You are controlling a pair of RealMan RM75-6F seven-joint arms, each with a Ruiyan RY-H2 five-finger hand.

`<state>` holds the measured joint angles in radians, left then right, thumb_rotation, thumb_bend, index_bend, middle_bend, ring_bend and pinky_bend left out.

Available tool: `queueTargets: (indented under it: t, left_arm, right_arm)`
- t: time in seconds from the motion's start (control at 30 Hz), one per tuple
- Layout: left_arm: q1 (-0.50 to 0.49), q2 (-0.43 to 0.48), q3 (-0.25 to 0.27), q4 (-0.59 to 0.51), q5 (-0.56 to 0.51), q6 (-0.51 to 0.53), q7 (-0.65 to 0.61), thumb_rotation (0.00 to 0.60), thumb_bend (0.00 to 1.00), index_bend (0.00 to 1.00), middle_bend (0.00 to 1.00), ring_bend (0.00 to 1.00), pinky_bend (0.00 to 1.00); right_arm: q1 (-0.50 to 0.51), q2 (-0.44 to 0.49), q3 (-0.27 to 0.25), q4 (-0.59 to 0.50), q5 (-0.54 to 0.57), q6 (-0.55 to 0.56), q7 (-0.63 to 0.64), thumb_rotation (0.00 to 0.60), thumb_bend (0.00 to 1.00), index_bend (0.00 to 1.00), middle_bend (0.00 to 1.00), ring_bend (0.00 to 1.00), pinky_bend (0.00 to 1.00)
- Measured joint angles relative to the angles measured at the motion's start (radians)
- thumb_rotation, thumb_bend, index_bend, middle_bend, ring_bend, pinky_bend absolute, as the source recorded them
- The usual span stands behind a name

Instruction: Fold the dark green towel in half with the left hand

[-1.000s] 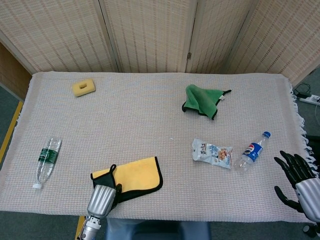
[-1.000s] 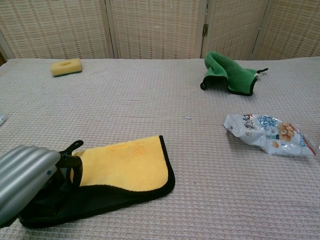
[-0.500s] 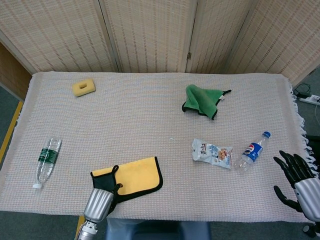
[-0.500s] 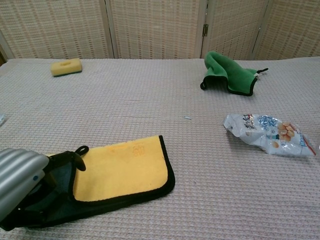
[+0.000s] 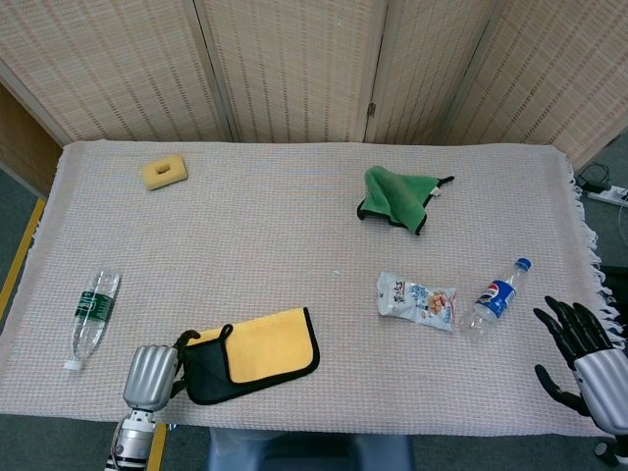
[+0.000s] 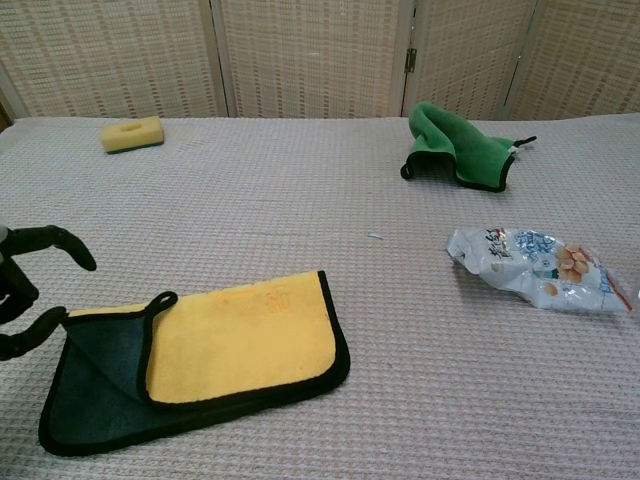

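1. Near the front edge of the table, left of centre, lies the dark green towel (image 5: 250, 352), yellow side folded up over its dark face; a dark flap shows at its left end.
2. A second ago the left hand (image 6: 25, 290) lay on that left end; it has since drawn off to the left and holds nothing, fingers (image 6: 60, 243) curled but apart, just beside the towel's edge.
3. The right hand (image 5: 579, 339) stays at the table's front right corner, fingers spread, holding nothing.
4. The table (image 5: 275, 245) wears a pale woven cloth; woven folding screens (image 5: 294, 69) stand behind.
5. A bright green cloth (image 5: 397, 199) sits bunched toward the back right, a yellow sponge (image 5: 164, 173) at the back left.
6. A snack packet (image 5: 416, 300) lies right of centre, its print unreadable; beside it a Pepsi bottle (image 5: 497, 298); a green-labelled bottle (image 5: 92, 315) lies near the left edge.
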<state>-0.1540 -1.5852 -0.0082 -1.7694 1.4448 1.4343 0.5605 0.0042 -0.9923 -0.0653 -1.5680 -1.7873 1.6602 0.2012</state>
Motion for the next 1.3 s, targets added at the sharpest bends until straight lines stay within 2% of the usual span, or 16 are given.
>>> queueTargets:
  t: [0.23,0.47,0.83,1.07,1.3]
  left_arm:
    - [-0.043,0.074,-0.077,-0.073,-0.216,-0.127,-0.049,0.600,0.50,0.37,1.00,1.00,1.00]
    - [-0.105,0.138,-0.120,-0.125,-0.398,-0.255,-0.087,0.600,0.50,0.37,1.00,1.00,1.00]
    - [-0.163,0.191,-0.110,-0.150,-0.506,-0.352,-0.145,0.600,0.50,0.35,1.00,1.00,1.00]
    - [-0.186,0.198,-0.092,-0.145,-0.516,-0.362,-0.168,0.600,0.50,0.32,1.00,1.00,1.00]
    - [-0.193,0.204,-0.063,-0.147,-0.508,-0.358,-0.185,0.600,0.50,0.35,1.00,1.00,1.00]
  right_arm:
    - [0.005,-0.004,0.003,-0.008,0.011,-0.016,-0.019,0.600,0.46,0.00,0.00,0.00,0.00]
    - [0.008,-0.004,0.006,-0.011,0.022,-0.028,-0.024,0.600,0.46,0.00,0.00,0.00,0.00]
    - [0.000,-0.006,0.006,-0.007,0.023,-0.014,-0.028,0.600,0.46,0.00,0.00,0.00,0.00]
    - [-0.003,-0.009,0.006,-0.007,0.019,-0.009,-0.034,0.600,0.46,0.00,0.00,0.00,0.00]
    - [-0.002,-0.011,0.008,-0.007,0.022,-0.014,-0.039,0.600,0.46,0.00,0.00,0.00,0.00]
